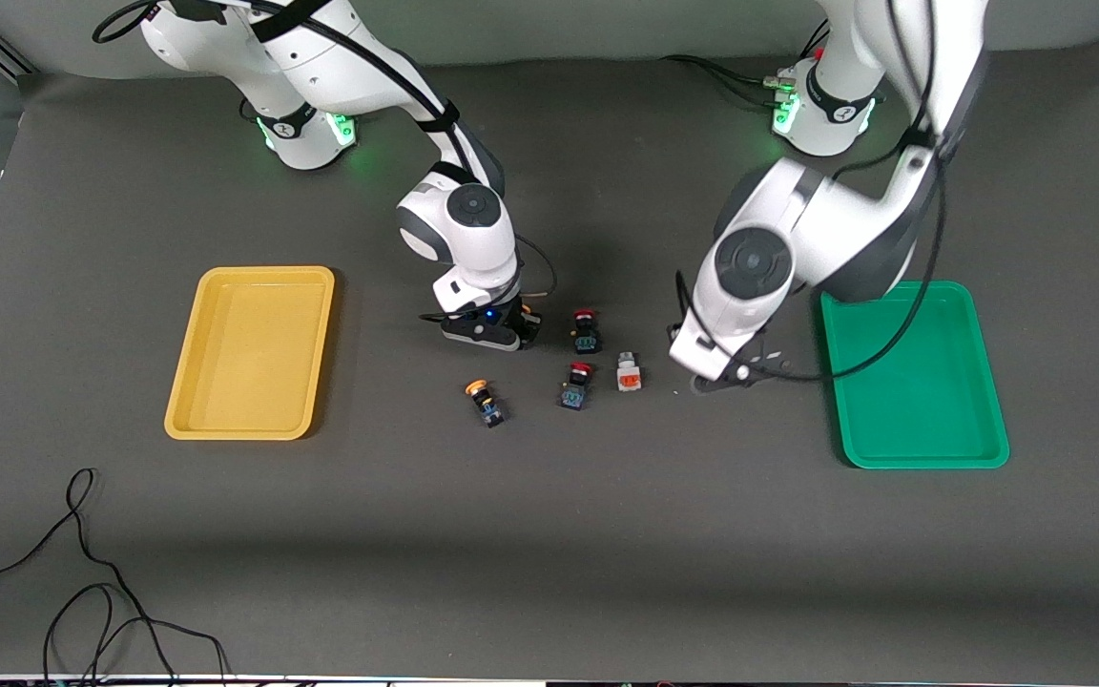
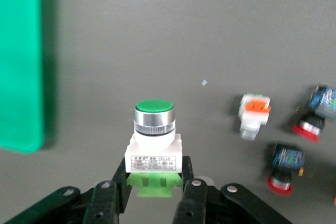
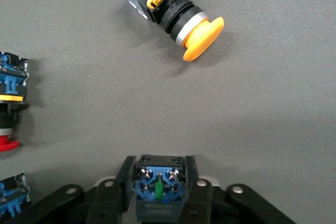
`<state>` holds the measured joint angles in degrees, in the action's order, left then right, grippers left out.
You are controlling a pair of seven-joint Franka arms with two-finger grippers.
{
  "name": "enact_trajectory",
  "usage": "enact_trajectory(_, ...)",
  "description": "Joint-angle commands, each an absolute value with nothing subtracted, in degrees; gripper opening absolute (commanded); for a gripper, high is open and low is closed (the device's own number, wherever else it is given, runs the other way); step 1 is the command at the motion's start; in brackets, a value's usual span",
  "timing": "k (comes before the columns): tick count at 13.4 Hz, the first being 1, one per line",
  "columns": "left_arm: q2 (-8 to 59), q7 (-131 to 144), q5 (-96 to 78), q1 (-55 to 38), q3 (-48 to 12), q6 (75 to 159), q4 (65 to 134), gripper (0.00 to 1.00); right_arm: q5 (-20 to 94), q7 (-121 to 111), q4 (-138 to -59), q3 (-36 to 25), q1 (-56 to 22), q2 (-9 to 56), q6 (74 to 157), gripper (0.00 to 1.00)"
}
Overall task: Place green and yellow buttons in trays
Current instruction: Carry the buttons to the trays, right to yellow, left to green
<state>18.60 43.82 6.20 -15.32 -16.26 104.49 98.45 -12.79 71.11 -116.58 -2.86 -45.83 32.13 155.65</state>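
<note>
My left gripper (image 2: 154, 174) is shut on the white body of a green-capped button (image 2: 154, 124), held on its side high above the table between the loose buttons and the green tray (image 1: 922, 382). In the front view the left gripper (image 1: 716, 382) hides this button. The tray's corner also shows in the left wrist view (image 2: 18, 61). My right gripper (image 3: 159, 174) is closing on a black-and-blue button body (image 3: 159, 187) whose cap is hidden. It is low over the table in the front view (image 1: 511, 329). A yellow-capped button (image 1: 483, 401) lies on its side nearer the camera and shows in the right wrist view (image 3: 173, 17). The yellow tray (image 1: 254, 348) is empty.
Two red-capped black-and-blue buttons (image 1: 586, 329) (image 1: 578, 384) and a white button with an orange part (image 1: 628, 372) lie between the grippers. Black cables (image 1: 82, 572) trail at the table's near corner toward the right arm's end.
</note>
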Motion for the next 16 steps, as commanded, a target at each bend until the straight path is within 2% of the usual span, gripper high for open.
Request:
enact_trajectory(1, 16.2, 32.5, 6.2, -10.0, -16.1, 92.1, 92.1, 0.0, -14.6, 72.6, -115.8, -3.1, -46.2, 32.0, 155.8, 0.29)
enact_trajectory(3, 15.5, 21.3, 6.2, -4.2, -16.0, 86.9, 88.7, 0.0, -14.6, 72.0, -115.4, -3.0, -46.1, 29.0, 153.0, 0.29)
enact_trajectory(7, 15.4, -2.1, 6.9, 9.9, -15.9, 87.7, 89.7, 0.0, -13.4, 69.5, -105.3, -2.2, -46.1, 25.1, 132.8, 0.29)
enact_trajectory(8, 15.6, -6.9, 6.9, 12.9, -15.8, 90.4, 91.1, 0.0, -10.6, 66.9, -102.2, -2.2, -46.1, 24.4, 128.1, 0.29)
enact_trajectory(11, 15.9, -19.6, 7.0, 20.7, -15.8, 104.5, 100.9, 0.0, -1.3, 56.6, -94.5, -4.4, -45.4, 21.7, 116.1, 0.29)
enact_trajectory(13, 15.9, -20.8, 7.8, 23.0, -15.8, 114.1, 108.2, 0.0, 0.8, 49.4, -90.2, -7.9, -45.3, 20.7, 108.4, 0.29)
enact_trajectory(16, 17.4, -20.8, 9.5, 23.7, -15.0, 124.0, 114.8, 0.0, 3.2, 31.0, -90.5, -17.1, -45.2, 18.2, 104.3, 0.29)
